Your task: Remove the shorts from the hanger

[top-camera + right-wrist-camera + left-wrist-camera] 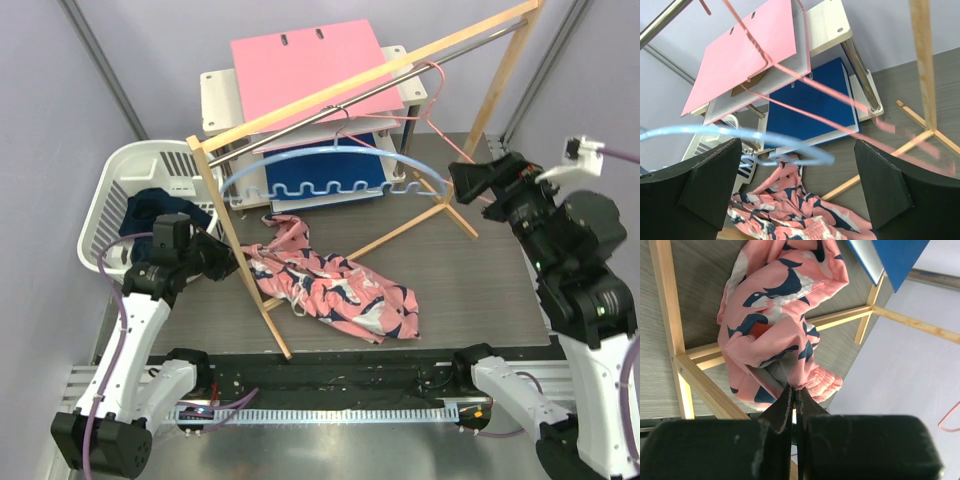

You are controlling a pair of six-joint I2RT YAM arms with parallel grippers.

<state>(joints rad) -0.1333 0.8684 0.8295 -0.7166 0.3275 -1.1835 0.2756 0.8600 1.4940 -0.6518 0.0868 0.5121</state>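
The pink shorts (pixel 335 290) lie heaped beneath the wooden rack (pixel 226 215), an edge pinched in the closed left gripper (pixel 795 401) by its near post; the right gripper (pixel 462 182) gapes empty by its right end.

Bright, even light; wrist views blur nearby.

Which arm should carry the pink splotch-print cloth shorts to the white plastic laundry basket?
Left. The left gripper is shut on the salmon pink printed cloth shorts, and the white slatted plastic basket sits right beside it. The right gripper is open, empty, up by the light blue hanger.
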